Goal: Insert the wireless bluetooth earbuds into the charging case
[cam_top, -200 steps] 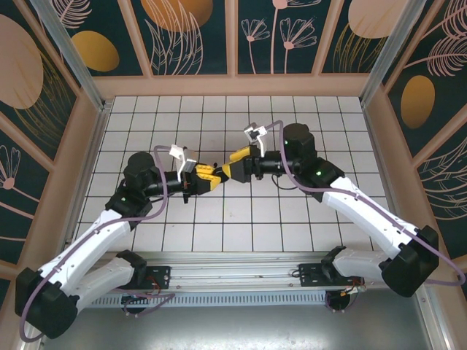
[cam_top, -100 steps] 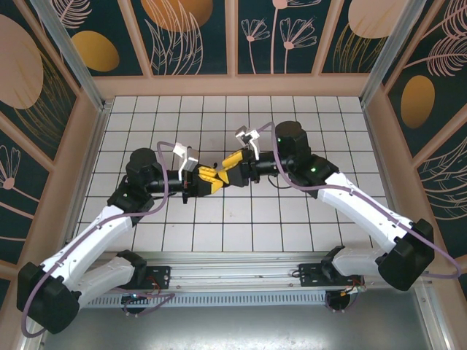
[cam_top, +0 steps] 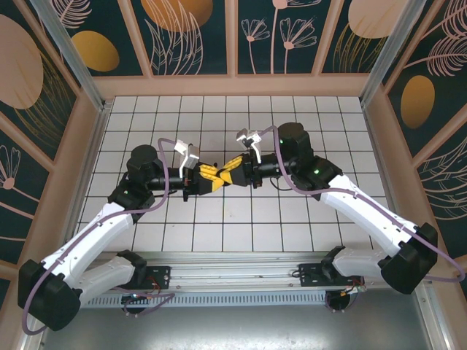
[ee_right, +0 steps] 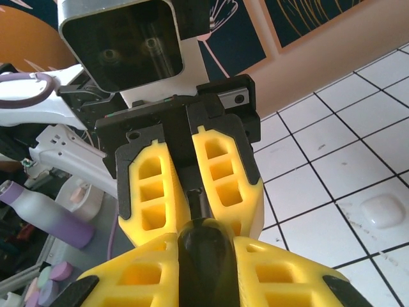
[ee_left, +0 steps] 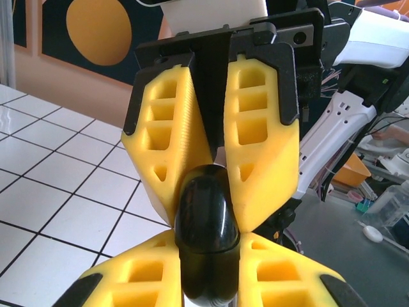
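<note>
Grasp of the charging case [ee_left: 206, 217] by both arms is judged to be the step in hand. A glossy black rounded body, taken to be the case seen edge-on, is held in the air above the middle of the table [cam_top: 241, 219], where the left gripper [cam_top: 208, 175] and the right gripper [cam_top: 235, 169] meet tip to tip.

In the left wrist view the case is pinched between that gripper's own yellow fingers at the bottom, while the opposing pair converges on its upper end. The same arrangement is seen mirrored in the right wrist view. Both grippers are thus drawn narrow and closed on the case.

Whether the lid is raised, or whether an earbud is already seated inside, cannot be told, since the case is largely covered by the fingers. A pale glossy patch [ee_right: 383, 210] is seen on a tile near the right side; what it is cannot be told.

The next move is judged to call for one gripper to be held firm while the other is worked against it, either to open the lid or to release its hold. Slip of the smooth shell is the risk to be guarded against.
</note>
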